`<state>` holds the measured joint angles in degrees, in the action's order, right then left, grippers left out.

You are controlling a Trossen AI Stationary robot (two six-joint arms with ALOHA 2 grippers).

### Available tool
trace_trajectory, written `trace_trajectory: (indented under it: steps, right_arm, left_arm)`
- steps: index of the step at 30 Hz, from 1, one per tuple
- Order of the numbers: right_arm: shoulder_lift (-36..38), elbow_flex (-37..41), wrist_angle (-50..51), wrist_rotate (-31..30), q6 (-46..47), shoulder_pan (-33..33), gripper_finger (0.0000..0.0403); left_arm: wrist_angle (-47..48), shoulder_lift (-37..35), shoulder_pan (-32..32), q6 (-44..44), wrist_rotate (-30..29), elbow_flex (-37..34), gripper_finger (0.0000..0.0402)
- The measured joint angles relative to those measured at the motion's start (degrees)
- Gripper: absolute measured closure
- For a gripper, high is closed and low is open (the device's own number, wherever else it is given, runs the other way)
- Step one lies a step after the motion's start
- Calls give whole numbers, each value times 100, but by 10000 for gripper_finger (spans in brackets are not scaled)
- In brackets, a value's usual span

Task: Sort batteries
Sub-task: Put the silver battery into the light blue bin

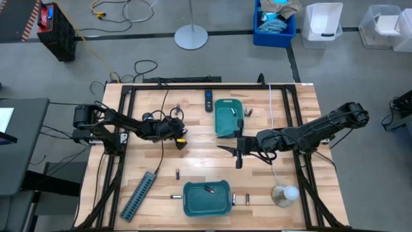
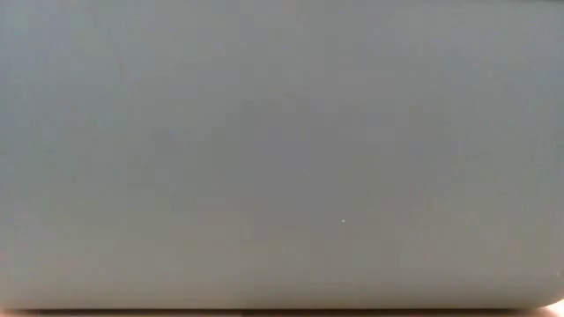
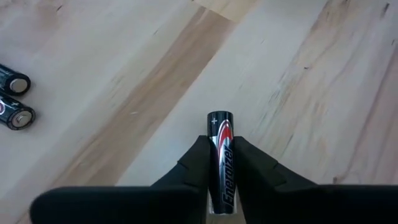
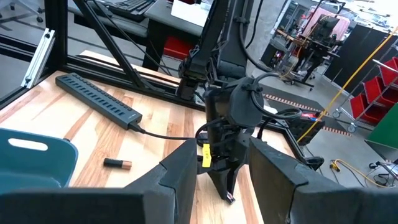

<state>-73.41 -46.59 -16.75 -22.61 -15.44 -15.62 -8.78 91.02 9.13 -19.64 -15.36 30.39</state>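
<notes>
Risk lies in the thin hold; the left gripper [image 3: 221, 163] pinches a black cylindrical battery [image 3: 221, 146] above the pale wooden table [image 3: 298, 74], and it may slip or tilt when released. The right gripper [image 1: 237, 152] waits with spread fingers near the upper teal plastic bin [image 1: 228, 118]; loose batteries [image 3: 12, 106] lie nearby.

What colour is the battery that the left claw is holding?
The battery in the left gripper is black with a red swoosh and silver lettering; the left wrist view shows it best.

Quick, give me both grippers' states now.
Left gripper: shut on a battery, above the table.
Right gripper: open, holding nothing, near the table's middle.
</notes>
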Motion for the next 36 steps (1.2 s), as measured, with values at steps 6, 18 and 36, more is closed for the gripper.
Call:
trace_trajectory:
  steps: [6,18,36]
  right_arm:
    - [0,0,0,0,0,0,246]
    - [0,0,-2,0,-4,0,246]
    - [7,0,-509,-849,-507,-169,246]
  left_arm:
    - [-2,7,0,273,121,-6,357]
    - [-466,-129,-7,761,413,-34,358]
    - [-2543,-283,-21,801,785,155,360]
